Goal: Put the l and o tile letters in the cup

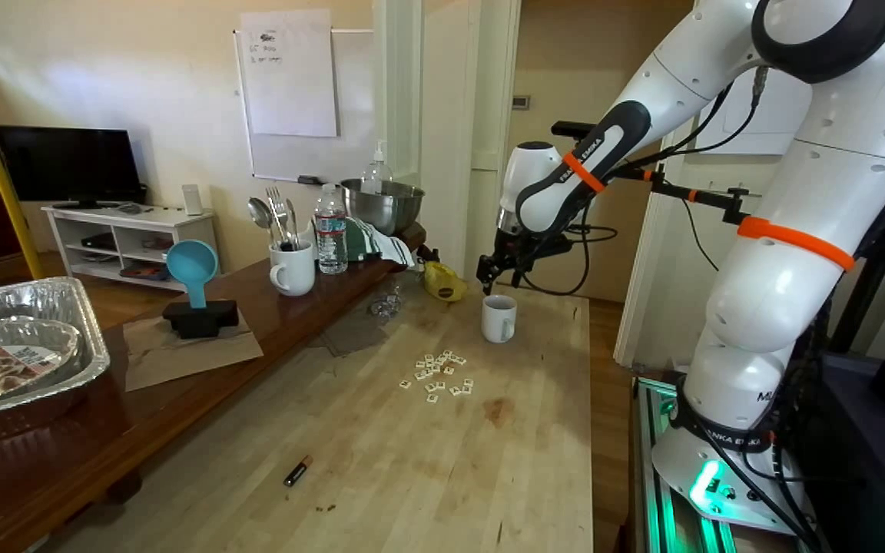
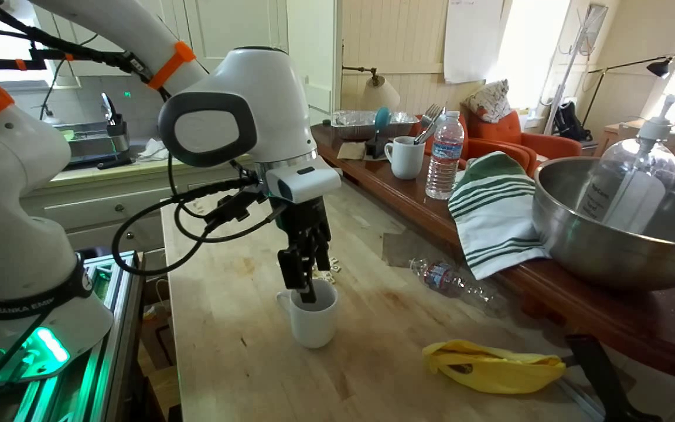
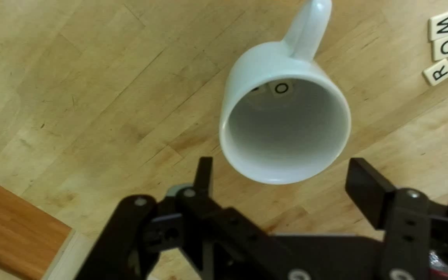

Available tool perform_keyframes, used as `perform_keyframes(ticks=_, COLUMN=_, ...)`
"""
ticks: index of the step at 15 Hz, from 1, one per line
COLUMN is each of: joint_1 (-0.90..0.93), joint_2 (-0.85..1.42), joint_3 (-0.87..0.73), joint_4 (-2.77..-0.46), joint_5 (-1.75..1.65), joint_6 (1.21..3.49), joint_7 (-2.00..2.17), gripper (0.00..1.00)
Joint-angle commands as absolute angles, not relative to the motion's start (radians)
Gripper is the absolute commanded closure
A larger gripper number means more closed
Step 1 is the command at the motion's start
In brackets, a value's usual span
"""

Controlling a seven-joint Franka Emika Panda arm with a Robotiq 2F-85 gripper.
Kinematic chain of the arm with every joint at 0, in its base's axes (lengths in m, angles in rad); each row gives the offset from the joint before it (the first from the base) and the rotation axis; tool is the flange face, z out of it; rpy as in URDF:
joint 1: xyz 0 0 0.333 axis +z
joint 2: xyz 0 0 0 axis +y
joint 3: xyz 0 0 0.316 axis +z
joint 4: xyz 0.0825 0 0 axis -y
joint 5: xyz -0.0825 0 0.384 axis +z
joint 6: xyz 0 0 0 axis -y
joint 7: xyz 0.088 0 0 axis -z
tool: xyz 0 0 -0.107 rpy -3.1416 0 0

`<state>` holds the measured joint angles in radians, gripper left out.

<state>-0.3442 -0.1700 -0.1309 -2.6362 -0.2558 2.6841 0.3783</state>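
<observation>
O tile [image 3: 281, 88] & part-hidden 2nd tile [image 3: 259, 89] are seen in cup [image 3: 286, 136], gripper [image 3: 283, 171] is spread wide & empty, so drop's prob done w/ only retreat needed next.

Wears glossy white arm shells [image 1: 811, 192] pitted with grey dimples. Carries two orange straps [image 1: 796, 241], looping black cables [image 2: 211, 189], a black panel [image 1: 618, 132] lettered "FRANKA EMIKA" in white, and a rounded white wrist camera [image 2: 309, 184] with a dark slot. Glows green at the white base [image 1: 734, 468]. Ends in a matte black gripper [image 3: 283, 177], angular and many-jointed, with blocky fingertips [image 3: 368, 190] and round, silvery screws [image 3: 413, 193].
</observation>
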Motion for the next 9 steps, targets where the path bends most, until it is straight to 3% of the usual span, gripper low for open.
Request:
perform_keyframes(ticks=1, joint_1=-0.245, joint_2=-0.257, joint_3=-0.123, joint_4=-2.654, joint_5=-0.148, joint_6=2.578, joint_7=0.228, gripper=0.0)
perform_keyframes(ticks=9, joint_1=0.007, joint_2=-0.469, joint_3=0.071, joint_4=-2.531, joint_5=-0.067, joint_6=2.053, joint_7=0.141, gripper=0.0)
